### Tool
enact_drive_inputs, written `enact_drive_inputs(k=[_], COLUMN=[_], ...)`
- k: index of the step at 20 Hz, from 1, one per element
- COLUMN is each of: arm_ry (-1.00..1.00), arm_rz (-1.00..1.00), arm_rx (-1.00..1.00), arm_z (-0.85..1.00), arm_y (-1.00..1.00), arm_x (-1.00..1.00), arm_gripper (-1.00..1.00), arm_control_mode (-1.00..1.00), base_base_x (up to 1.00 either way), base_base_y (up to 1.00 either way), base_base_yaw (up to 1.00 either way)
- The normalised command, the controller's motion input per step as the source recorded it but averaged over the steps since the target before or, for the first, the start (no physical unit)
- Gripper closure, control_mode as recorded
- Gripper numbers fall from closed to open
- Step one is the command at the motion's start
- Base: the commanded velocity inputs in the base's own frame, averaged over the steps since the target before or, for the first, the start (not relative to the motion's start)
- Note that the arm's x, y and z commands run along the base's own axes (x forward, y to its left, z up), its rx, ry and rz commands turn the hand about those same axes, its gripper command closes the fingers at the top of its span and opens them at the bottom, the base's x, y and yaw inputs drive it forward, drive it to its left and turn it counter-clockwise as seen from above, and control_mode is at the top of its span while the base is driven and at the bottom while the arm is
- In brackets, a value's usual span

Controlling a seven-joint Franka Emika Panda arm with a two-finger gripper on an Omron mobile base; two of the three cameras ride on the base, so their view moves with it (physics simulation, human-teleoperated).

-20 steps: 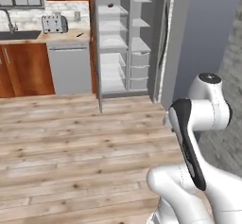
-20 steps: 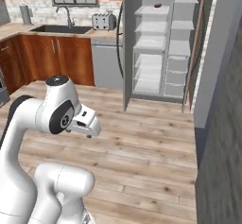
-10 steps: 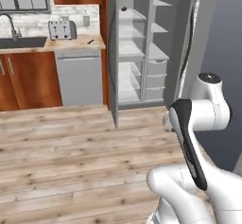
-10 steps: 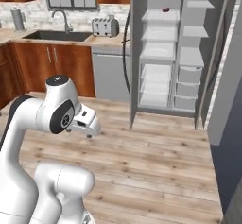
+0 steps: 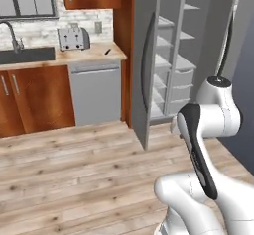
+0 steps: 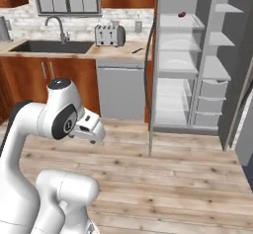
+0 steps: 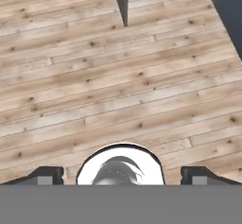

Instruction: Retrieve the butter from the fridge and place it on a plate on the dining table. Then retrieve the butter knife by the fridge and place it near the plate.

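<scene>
Ahead of the robot, across a stretch of bare wooden floor (image 6: 173,178), stands the fridge (image 6: 197,60) with both doors swung open, its pale shelves and lower drawers on show. One open door (image 5: 146,65) juts toward the robot edge-on, its long dark handle facing the room. A small dark thing (image 6: 181,15) sits on the top shelf; the butter cannot be made out from here. Left of the fridge runs a counter (image 6: 116,50) with a toaster (image 6: 109,34), a sink (image 6: 49,46) with a tap, and a grey dishwasher (image 6: 121,90) below. The butter knife (image 6: 137,51) lies on the counter near the fridge. The gripper (image 7: 121,176) points down at the floor, fingertips (image 7: 45,175) set wide apart, holding nothing.
</scene>
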Motion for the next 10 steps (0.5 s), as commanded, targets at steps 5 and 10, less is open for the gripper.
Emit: enact_drive_inputs(k=[5,10], arm_ry=[0.00,0.00], arm_rz=[0.00,0.00], arm_rx=[0.00,0.00], arm_z=[0.00,0.00], arm_y=[0.00,0.00], arm_x=[0.00,0.00], arm_gripper=[-1.00,-1.00], arm_control_mode=[1.00,1.00], base_base_x=[1.00,0.99], base_base_y=[1.00,1.00], base_base_yaw=[-0.45,-0.40])
